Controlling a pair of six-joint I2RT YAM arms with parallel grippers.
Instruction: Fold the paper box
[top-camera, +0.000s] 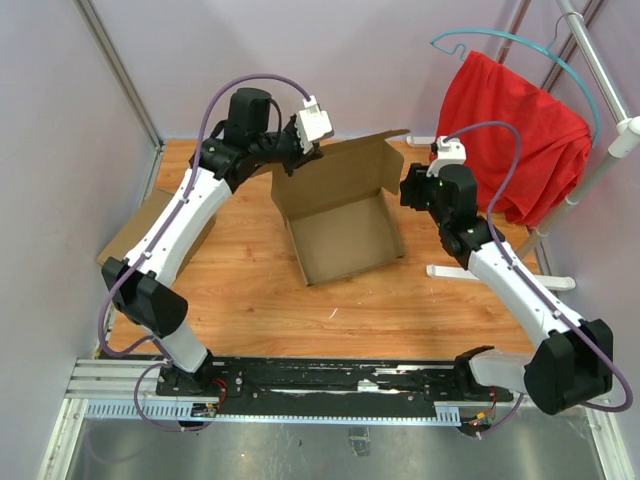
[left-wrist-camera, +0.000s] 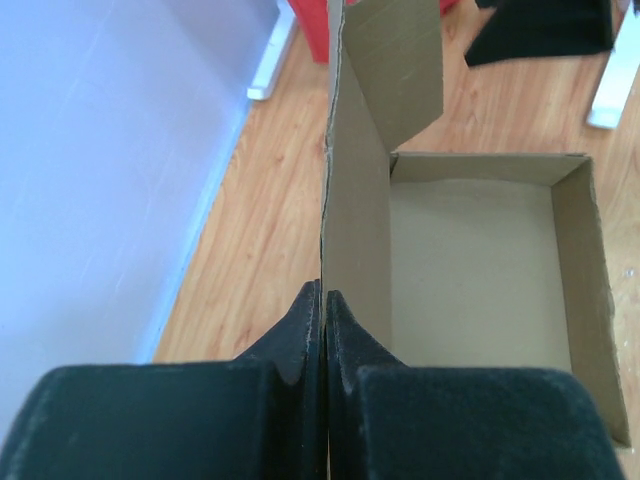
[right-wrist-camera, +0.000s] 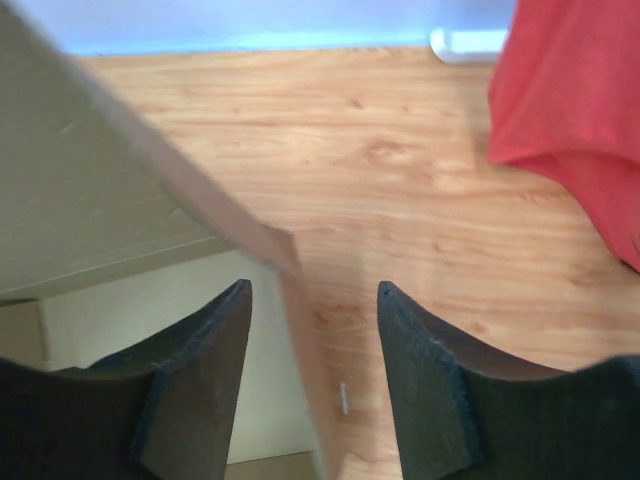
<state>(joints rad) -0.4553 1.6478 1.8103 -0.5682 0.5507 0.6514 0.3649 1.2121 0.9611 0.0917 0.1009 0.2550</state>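
The paper box (top-camera: 345, 238) stands in the middle of the table as an open brown tray, its lid (top-camera: 335, 172) raised upright at the back. My left gripper (top-camera: 290, 160) is shut on the lid's left edge; in the left wrist view its fingers (left-wrist-camera: 323, 330) pinch the thin cardboard lid (left-wrist-camera: 355, 180) edge-on, with the tray (left-wrist-camera: 470, 260) to the right. My right gripper (top-camera: 408, 190) is open at the box's right back corner; in the right wrist view its jaws (right-wrist-camera: 312, 330) straddle the right wall (right-wrist-camera: 300, 330), not touching it.
A second tan cardboard box (top-camera: 128, 238) lies at the table's left edge under my left arm. A red cloth (top-camera: 525, 135) hangs on a white rack (top-camera: 600, 160) at the right, its foot (top-camera: 495, 275) on the table. Purple walls enclose the back and left.
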